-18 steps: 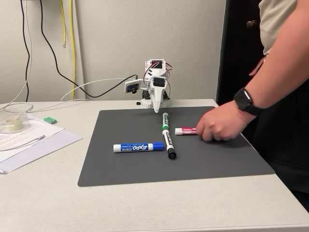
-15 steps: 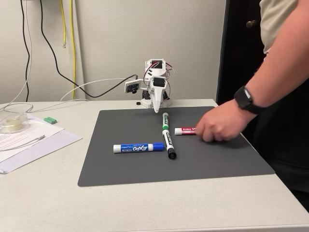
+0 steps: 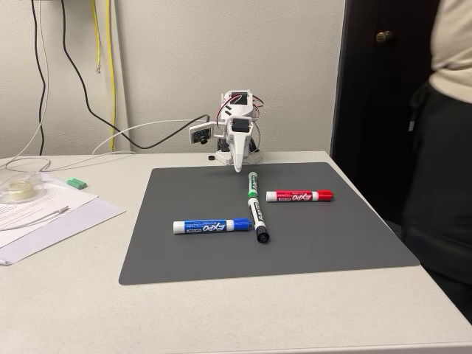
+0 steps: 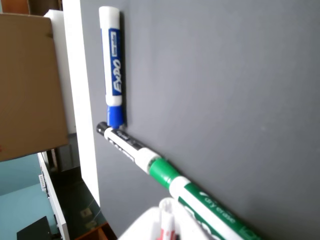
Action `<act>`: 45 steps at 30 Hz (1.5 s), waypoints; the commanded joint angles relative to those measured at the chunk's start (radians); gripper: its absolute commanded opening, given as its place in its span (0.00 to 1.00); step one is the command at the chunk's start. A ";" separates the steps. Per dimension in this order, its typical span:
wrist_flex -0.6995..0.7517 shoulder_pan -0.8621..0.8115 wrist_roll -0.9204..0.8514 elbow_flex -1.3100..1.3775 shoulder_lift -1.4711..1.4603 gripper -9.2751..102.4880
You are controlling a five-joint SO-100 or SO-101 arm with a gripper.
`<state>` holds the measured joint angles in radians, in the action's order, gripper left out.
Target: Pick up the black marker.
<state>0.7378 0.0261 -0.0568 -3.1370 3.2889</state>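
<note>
The black marker [image 3: 258, 220] lies on the grey mat [image 3: 324, 236] near its middle, with its black cap towards the front. Its far end touches the green-capped marker [image 3: 253, 184]. In the wrist view the black marker [image 4: 125, 145] runs diagonally between the blue marker's cap and the green cap [image 4: 162, 172]. My gripper [image 3: 237, 167] hangs folded at the mat's back edge, pointing down, shut and holding nothing, well behind the black marker. Its white tip [image 4: 165, 215] pokes in at the bottom of the wrist view.
A blue marker [image 3: 212, 226] lies left of the black one, and a red marker [image 3: 299, 196] lies to the right. Papers [image 3: 44, 214] and a small dish [image 3: 18, 188] sit at the left. A person [image 3: 442, 162] stands beside the table's right edge.
The person's hand has left the red marker and pulled back off the table. The red marker now lies fully in view. The arm has not moved.
</note>
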 commanded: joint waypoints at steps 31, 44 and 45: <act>0.002 0.000 0.011 0.005 0.006 0.10; -0.075 -0.002 0.003 0.009 0.006 0.08; -0.081 -0.002 0.003 0.014 0.006 0.08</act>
<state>0.6811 0.0261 -0.0491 -3.1370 3.2889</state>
